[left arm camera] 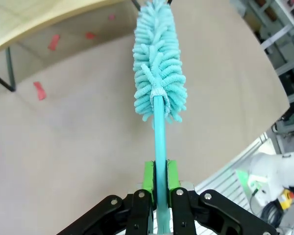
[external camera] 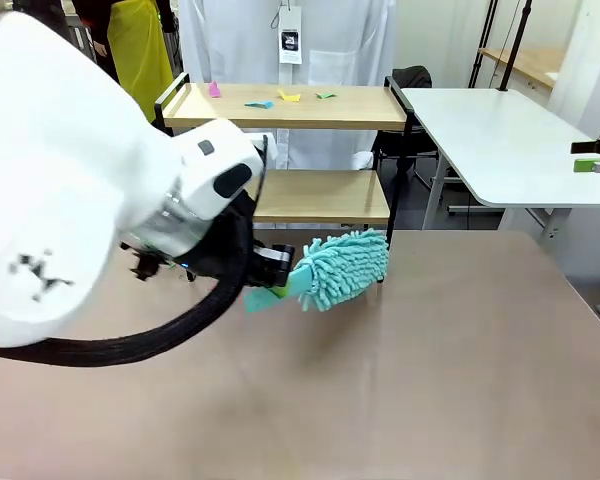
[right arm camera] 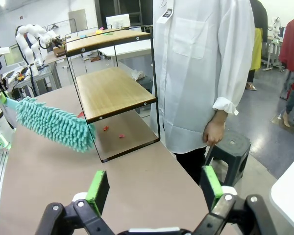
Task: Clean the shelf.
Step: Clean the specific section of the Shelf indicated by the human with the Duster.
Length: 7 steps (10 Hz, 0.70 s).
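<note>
The shelf [external camera: 320, 195] stands at the table's far side, and several coloured paper scraps [external camera: 259, 103] lie on its top board [external camera: 360, 108]. My left gripper [external camera: 278, 276] is shut on the handle of a teal fluffy duster [external camera: 340, 268], held well above the table in front of the lower board. In the left wrist view the green pads [left arm camera: 147, 176] clamp the duster handle [left arm camera: 160, 132]. My right gripper [right arm camera: 155, 188] is open and holds nothing, off to the shelf's [right arm camera: 112, 88] side. It shows small at the far right as the right gripper [external camera: 598, 158].
Small red scraps [left arm camera: 39, 90] lie on the table under the shelf, also visible as red scraps [right arm camera: 105, 129]. A person in a white shirt [right arm camera: 201, 73] stands behind the shelf, hand [right arm camera: 214, 133] hanging. A white table [external camera: 500, 130] stands at the right, and a dark stool [right arm camera: 230, 144] is by the person.
</note>
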{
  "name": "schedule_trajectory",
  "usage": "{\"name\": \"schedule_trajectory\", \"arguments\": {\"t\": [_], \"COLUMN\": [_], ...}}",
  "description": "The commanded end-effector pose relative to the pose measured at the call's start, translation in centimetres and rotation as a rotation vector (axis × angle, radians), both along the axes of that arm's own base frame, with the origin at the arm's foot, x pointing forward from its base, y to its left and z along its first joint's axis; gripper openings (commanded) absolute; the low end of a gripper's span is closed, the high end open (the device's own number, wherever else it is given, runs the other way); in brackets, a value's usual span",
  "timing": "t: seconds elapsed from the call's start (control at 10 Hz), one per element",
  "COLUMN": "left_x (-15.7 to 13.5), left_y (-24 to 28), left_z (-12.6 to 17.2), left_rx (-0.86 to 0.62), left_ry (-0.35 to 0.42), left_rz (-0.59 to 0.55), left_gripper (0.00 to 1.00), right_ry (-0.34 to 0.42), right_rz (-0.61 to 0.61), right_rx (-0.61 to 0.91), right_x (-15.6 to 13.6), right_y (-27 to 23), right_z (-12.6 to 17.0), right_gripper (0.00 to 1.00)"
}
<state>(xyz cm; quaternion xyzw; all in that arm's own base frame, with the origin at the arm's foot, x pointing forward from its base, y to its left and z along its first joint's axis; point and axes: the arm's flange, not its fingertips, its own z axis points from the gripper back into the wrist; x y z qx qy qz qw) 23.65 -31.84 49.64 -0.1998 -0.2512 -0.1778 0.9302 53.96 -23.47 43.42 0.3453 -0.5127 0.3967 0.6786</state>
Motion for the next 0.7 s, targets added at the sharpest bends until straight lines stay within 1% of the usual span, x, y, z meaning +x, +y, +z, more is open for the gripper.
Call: {"name": "schedule_trajectory", "arguments": {"t": [0.0,0.2,0.4,0.6], "left_x": [0.5,1.1,1.2,1.4], "left_y": [-1.7,-3.7,-4.6,-5.1], "left_z": [-2.5,-4.5,-5.2,-5.3], "left_rx": [-0.017,0.007,0.02,-0.014], "left_ry": [-0.059,-0.118,-0.124,-0.143], "left_rz": [0.064,0.144,0.149,0.167], "left_gripper": [0.13,0.13,0.13,0.13], "right_ry": [-0.003,-0.003,-0.003,-0.003], "right_rz": [0.001,0.001,0.001,0.001], "right_rx": [-0.001,-0.001,-0.001,-0.001], "right_x": [0.0,0.0,0.0,0.0], "right_y": [0.2,0.2,0.2,0.2], "right_z": [0.2,0.2,0.2,0.2], "right_gripper": [1.0,1.0,1.0,1.0]}}
